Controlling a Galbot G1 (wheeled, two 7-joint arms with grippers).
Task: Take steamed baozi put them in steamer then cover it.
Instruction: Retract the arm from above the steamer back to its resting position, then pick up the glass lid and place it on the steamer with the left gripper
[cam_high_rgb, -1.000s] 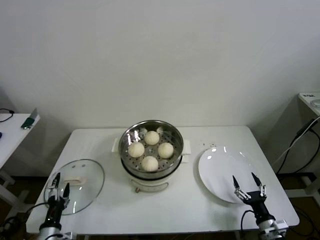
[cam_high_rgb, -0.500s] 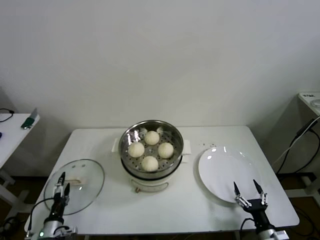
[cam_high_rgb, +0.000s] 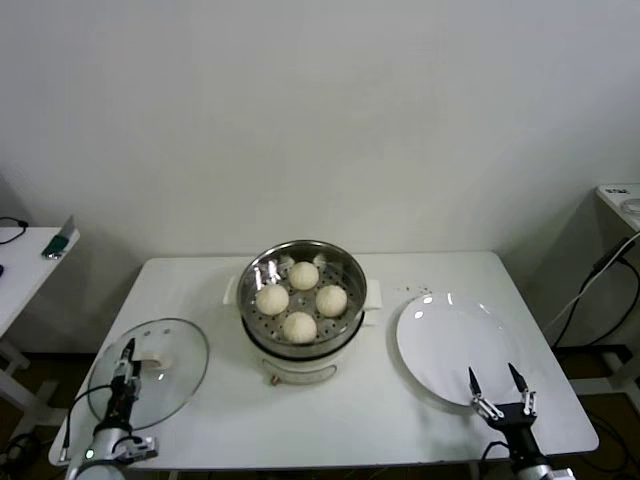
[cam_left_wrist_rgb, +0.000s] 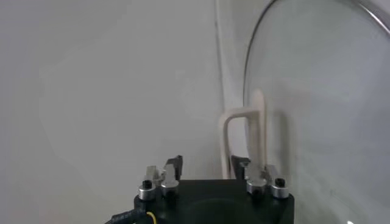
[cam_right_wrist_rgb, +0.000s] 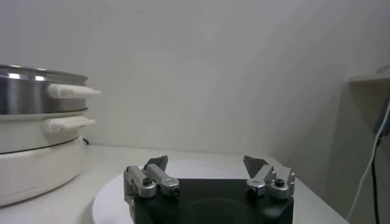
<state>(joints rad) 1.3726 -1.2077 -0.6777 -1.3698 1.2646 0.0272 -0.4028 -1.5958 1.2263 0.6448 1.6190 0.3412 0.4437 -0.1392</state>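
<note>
Left pincer (cam_high_rgb: 126, 372): we see it over the glass cover (cam_high_rgb: 150, 371), fingers narrowed but apart, beside the cover's cream handle (cam_left_wrist_rgb: 242, 131), not gripping.
Right pincer (cam_high_rgb: 498, 392): spread wide, empty, at the white plate's (cam_high_rgb: 446, 345) near edge.
Baozi (cam_high_rgb: 301, 288): four in the steamer (cam_high_rgb: 303, 296), uncovered, mid-worktop (cam_high_rgb: 210, 280) between our pincers.

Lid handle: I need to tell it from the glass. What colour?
Cream-white handle, clearest in left wrist view.
</note>
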